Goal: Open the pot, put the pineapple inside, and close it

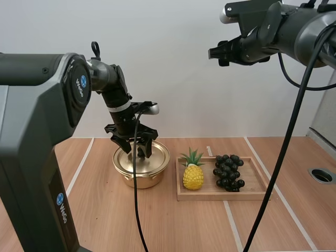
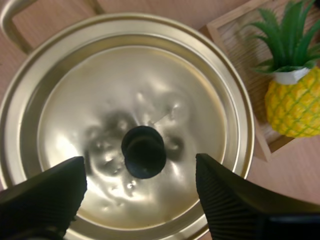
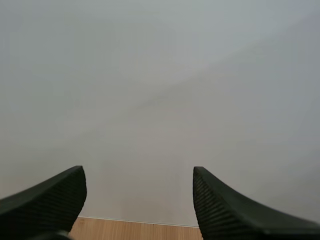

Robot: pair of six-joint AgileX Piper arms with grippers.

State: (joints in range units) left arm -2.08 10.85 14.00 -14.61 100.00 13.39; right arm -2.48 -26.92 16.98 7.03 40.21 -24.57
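A gold pot (image 1: 140,168) stands on the table left of the tray, its lid (image 2: 135,125) on, with a black knob (image 2: 143,152) in the lid's middle. My left gripper (image 1: 133,148) hangs open just above the lid, one finger (image 2: 42,192) on each side of the knob, touching nothing. A yellow pineapple (image 1: 193,174) with a green crown stands upright in the left end of the wooden tray (image 1: 257,190), and it shows beside the pot (image 2: 295,100) in the left wrist view. My right gripper (image 1: 214,53) is open, high in the air and facing the wall, its fingers (image 3: 45,197) apart.
A bunch of dark grapes (image 1: 229,171) lies in the tray's middle, right of the pineapple. A round hole (image 1: 321,175) is set in the table at the far right. White tape lines cross the wooden tabletop.
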